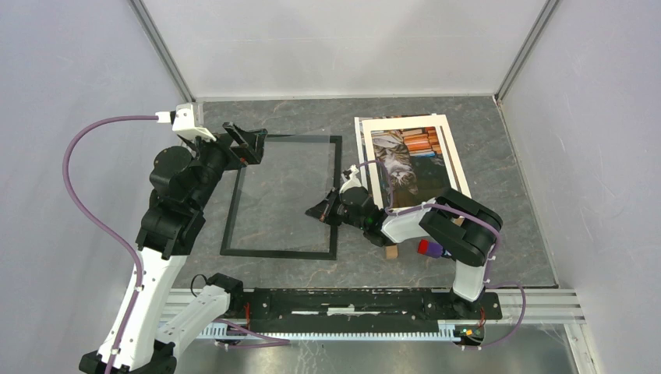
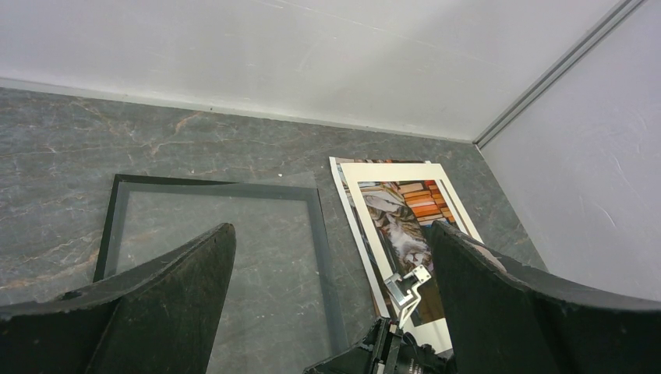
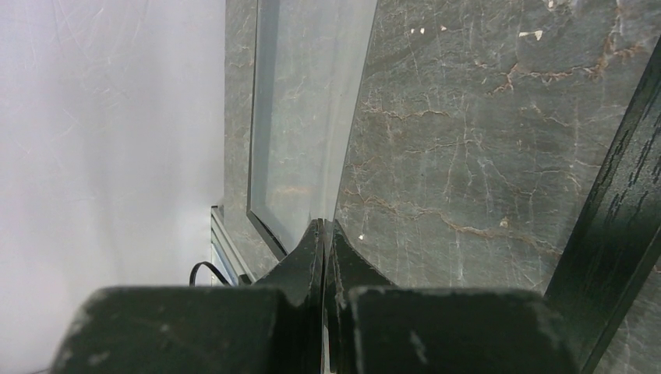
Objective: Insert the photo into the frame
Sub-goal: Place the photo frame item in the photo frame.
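The black frame [image 1: 281, 253] lies flat on the table left of centre; it also shows in the left wrist view [image 2: 109, 234] and the right wrist view [image 3: 616, 210]. A clear pane [image 1: 284, 191] rests in it, slightly askew. My right gripper [image 1: 321, 210] is shut on the pane's right edge [image 3: 304, 101], its jaws pressed together [image 3: 323, 226]. The photo [image 1: 401, 160] of a cat and books lies under a white mat [image 1: 366, 156] to the frame's right, and shows in the left wrist view [image 2: 401, 226]. My left gripper [image 1: 248, 142] is open and empty above the frame's far left corner [image 2: 331, 230].
A small brown block lies on the table nearer than the mat, beside the right arm. White walls close in the back and both sides. A metal rail [image 1: 351, 300] runs along the near edge with the arm bases.
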Tool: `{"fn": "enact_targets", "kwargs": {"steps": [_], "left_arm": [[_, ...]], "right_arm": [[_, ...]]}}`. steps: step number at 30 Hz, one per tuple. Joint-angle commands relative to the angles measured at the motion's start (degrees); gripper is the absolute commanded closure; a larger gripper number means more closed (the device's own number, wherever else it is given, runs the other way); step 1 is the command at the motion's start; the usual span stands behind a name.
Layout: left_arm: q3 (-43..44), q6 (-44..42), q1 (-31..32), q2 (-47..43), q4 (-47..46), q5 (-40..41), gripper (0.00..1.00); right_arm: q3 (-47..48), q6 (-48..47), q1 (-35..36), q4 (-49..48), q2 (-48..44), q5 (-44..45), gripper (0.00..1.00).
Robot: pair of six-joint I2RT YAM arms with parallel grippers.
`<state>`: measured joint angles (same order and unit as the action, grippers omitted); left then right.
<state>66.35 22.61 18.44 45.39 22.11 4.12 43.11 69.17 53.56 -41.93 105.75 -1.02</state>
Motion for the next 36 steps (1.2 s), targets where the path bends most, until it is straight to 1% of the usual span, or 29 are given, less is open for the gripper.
{"fn": "enact_targets", "kwargs": {"steps": [1, 14, 21, 36], "left_arm": [[0.0, 1.3, -0.3, -0.2, -3.1, -0.6, 0.0], [0.0, 1.4, -0.2, -0.2, -3.1, -0.7, 0.0], [0.0, 1.4, -0.2, -0.2, -3.1, -0.7, 0.0], [-0.1, 1.6, -0.2, -0.2, -3.3, -1.0, 0.0]], "right_arm": [[-0.4, -0.5, -0.1, -0.6, -2.4, 0.7, 1.0], [-1.7, 0.0, -0.4, -1.0, -2.6, 3.3, 1.0], [-0.8, 0.2, -0.4, -1.9, -1.6, 1.2, 1.0], [-0.2, 0.7, -0.4, -4.3, 1.0, 1.1, 1.0]]}}
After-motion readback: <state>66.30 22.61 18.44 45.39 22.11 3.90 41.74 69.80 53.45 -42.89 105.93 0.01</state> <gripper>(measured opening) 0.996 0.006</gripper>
